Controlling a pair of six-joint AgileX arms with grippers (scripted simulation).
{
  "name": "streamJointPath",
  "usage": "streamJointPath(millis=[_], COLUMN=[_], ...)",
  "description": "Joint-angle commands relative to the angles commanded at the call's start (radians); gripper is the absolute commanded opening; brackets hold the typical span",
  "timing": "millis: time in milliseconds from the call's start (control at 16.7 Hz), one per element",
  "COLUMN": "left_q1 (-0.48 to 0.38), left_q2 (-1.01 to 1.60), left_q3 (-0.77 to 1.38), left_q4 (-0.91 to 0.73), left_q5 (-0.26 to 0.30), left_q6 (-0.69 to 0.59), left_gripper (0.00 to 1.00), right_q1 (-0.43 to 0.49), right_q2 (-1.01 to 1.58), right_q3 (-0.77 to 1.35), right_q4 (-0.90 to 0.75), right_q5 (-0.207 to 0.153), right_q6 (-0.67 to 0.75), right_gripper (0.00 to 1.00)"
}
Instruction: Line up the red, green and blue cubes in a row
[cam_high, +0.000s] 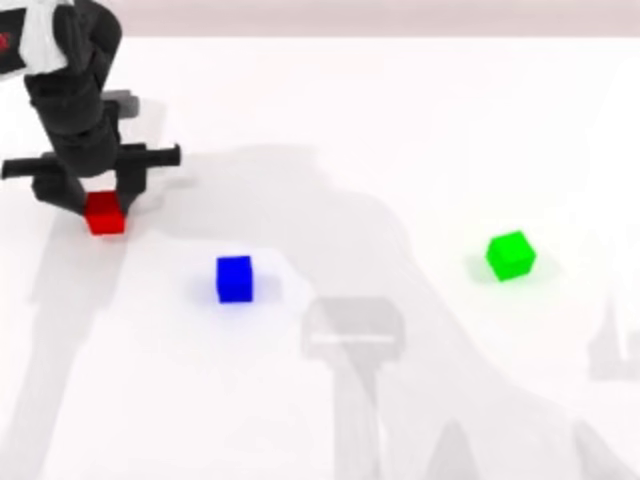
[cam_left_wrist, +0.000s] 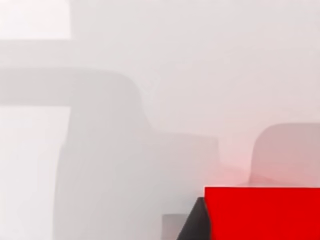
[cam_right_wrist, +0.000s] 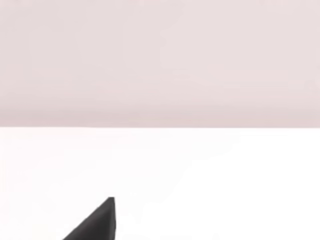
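Left gripper (cam_high: 100, 200): sitting low at the table's (cam_high: 400, 120) far left, its fingers straddling the red cube; whether they are pressing on it I cannot tell.
Red cube (cam_high: 105, 214): lying between those fingers at the left edge; in the left wrist view it is filling the corner (cam_left_wrist: 262, 212), with one dark finger (cam_left_wrist: 197, 222) touching its side.
Blue cube (cam_high: 234, 278): standing free, right of the red one and nearer the front.
Green cube (cam_high: 511, 255): resting well apart on the right, turned slightly askew.
Right gripper (cam_right_wrist: 95, 225): showing only one dark fingertip in its own wrist view; its opening cannot be told.
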Motion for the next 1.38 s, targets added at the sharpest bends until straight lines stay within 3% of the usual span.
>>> streamJointPath(millis=[540, 960, 1380], left_q1=[0.002, 0.019, 0.001], left_q2=[-0.038, -0.087, -0.104], left_q3=[0.014, 0.177, 0.177], left_q4=[-0.015, -0.233, -0.246], left_q5=[-0.007, -0.008, -0.009], left_q6=[0.006, 0.003, -0.009], left_gripper=[0.0, 0.0, 0.0], right_q1=[0.0, 0.0, 0.0], right_q2=[0.0, 0.0, 0.0], right_q3=[0.0, 0.0, 0.0], right_q4=[0.0, 0.0, 0.0], right_q5=[0.0, 0.0, 0.0], right_q6=[0.0, 0.0, 0.0], right_gripper=[1.0, 1.0, 1.0])
